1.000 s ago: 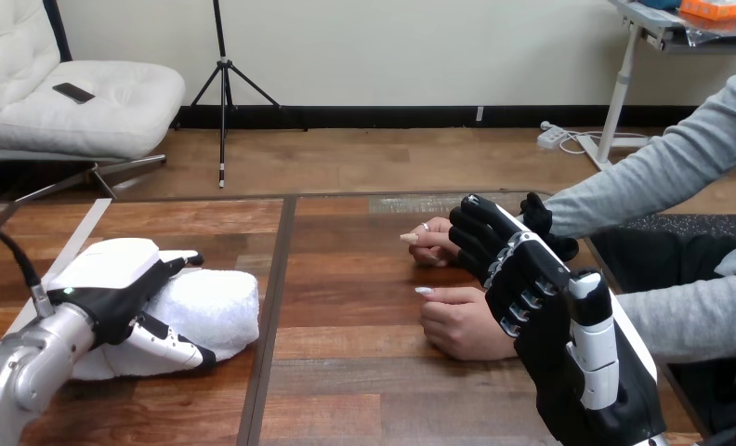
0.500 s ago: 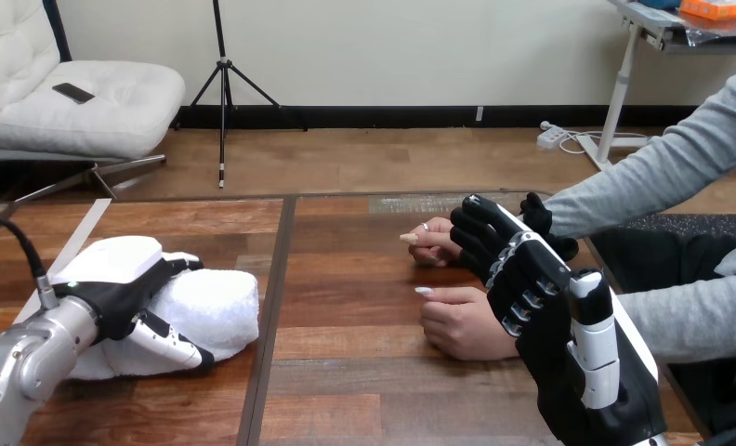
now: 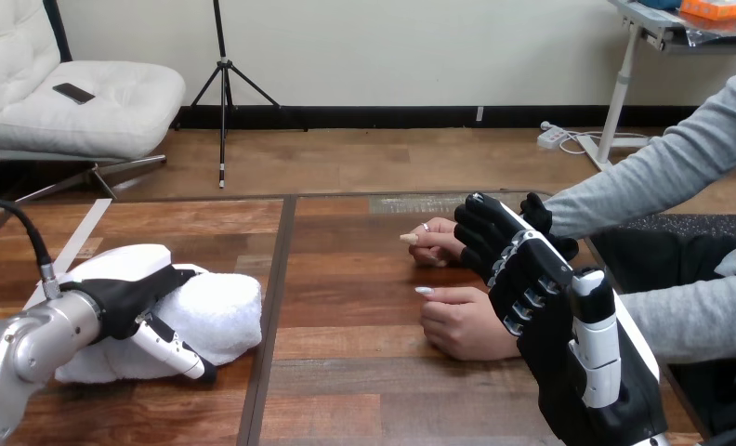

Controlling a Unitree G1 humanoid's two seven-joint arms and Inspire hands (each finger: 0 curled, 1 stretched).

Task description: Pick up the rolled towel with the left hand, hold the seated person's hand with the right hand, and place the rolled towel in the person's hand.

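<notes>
The white rolled towel (image 3: pixel 220 311) lies on the wooden table (image 3: pixel 364 400) at the left. My left hand (image 3: pixel 123 288) sits over its near end, fingers curled across the top and the thumb stretched along the front side. My right hand (image 3: pixel 569 362) is raised at the right with its back towards me and its fingers straight and close together. Its fingertips (image 3: pixel 480 223) reach up next to the person's far hand (image 3: pixel 436 240); whether they touch I cannot tell. The person's near hand (image 3: pixel 462 323) rests palm down on the table just left of my right hand.
Both of the person's grey-sleeved forearms (image 3: pixel 662 177) come in from the right edge. A dark seam (image 3: pixel 269 307) runs down the table beside the towel. A pale tape strip (image 3: pixel 72 246) lies at the far left.
My left hand has rolled and closed more over the towel, which shifted slightly right with it. My right hand and the person's hands have barely moved.
</notes>
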